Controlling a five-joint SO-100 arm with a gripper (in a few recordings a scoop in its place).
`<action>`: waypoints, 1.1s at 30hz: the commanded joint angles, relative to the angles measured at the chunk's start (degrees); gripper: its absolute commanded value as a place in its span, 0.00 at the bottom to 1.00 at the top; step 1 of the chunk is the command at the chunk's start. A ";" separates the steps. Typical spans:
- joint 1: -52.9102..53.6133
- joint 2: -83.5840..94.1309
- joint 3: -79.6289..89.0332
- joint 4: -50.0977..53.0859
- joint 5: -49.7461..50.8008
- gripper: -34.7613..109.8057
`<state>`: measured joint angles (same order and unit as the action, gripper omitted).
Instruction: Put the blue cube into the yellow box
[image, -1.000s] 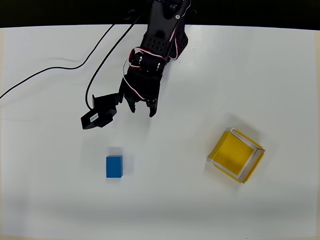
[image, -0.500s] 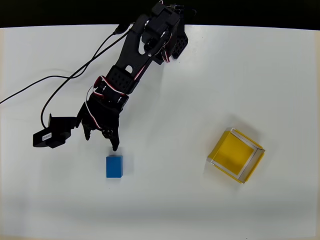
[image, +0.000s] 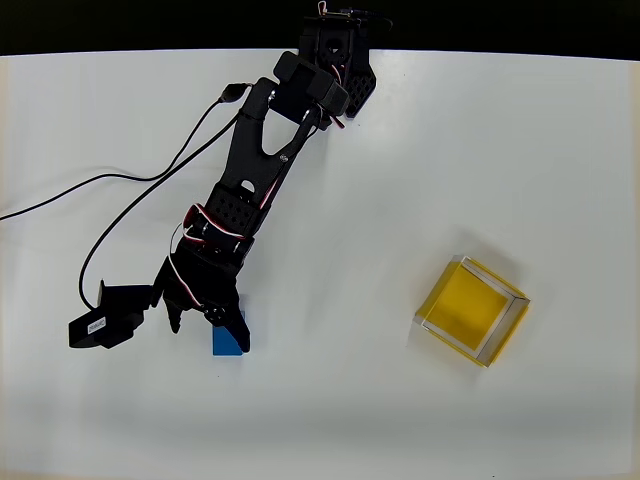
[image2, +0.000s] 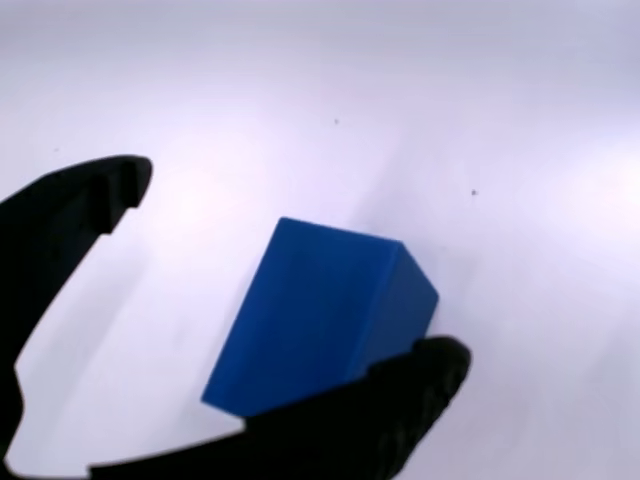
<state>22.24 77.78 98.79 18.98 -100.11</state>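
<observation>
I am seeing my black two-finger claw (image: 210, 320) spread wide and straddling the small bright-blue matte cube (image2: 318, 318) at the lower left of the overhead view, one finger beside it, the other well off. Nothing is gripped; the cube is sitting on the white tabletop (image: 350, 420). The shallow yellow-floored box with pale walls (image: 470, 310) is waiting empty at the right, so closing, lifting, carrying and dropping remain

bare table (image: 340, 300) between blue cube (image: 228, 343) and yellow box (image: 471, 311), no obstacles
</observation>
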 joint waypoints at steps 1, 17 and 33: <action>-0.97 1.14 -6.33 -3.16 -0.09 0.62; -1.67 -7.03 -7.21 -5.27 -0.35 0.59; -2.11 -5.10 -4.66 0.09 -3.34 0.40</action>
<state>19.86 66.88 97.47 18.90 -101.60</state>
